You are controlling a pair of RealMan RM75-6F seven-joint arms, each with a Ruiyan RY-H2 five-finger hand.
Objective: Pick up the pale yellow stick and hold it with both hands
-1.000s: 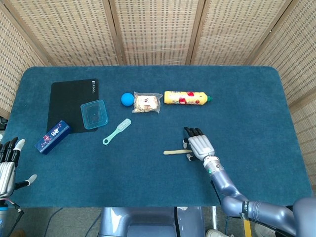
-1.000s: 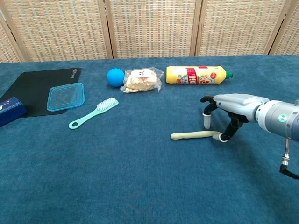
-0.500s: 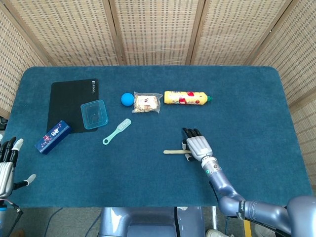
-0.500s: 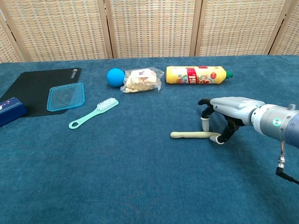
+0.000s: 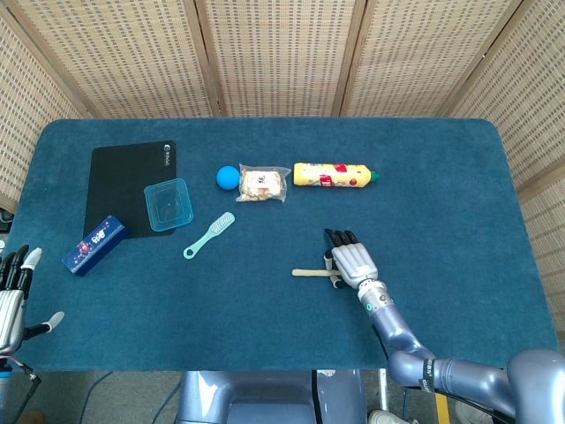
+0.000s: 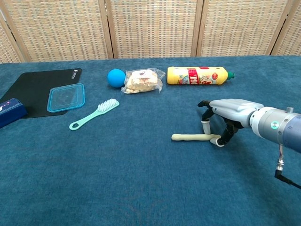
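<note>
1. The left robot hand [image 5: 12, 296] sits off the near-left corner, fingers spread, holding nothing.
2. The right robot hand [image 6: 225, 115] arches over the pale yellow stick [image 6: 193, 137] lying flat on the surface [image 6: 141, 188], fingers curled astride its right end, not yet closed.
3. Risk: the thin stick may roll or slip out as the fingers close.

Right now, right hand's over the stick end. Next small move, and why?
Probably close the right hand on the pale yellow stick. The stick lies flat on the table, and the hand arches over its right end with fingers behind it and the thumb in front, not yet gripping. The left hand waits open at the table's near-left edge.
</note>
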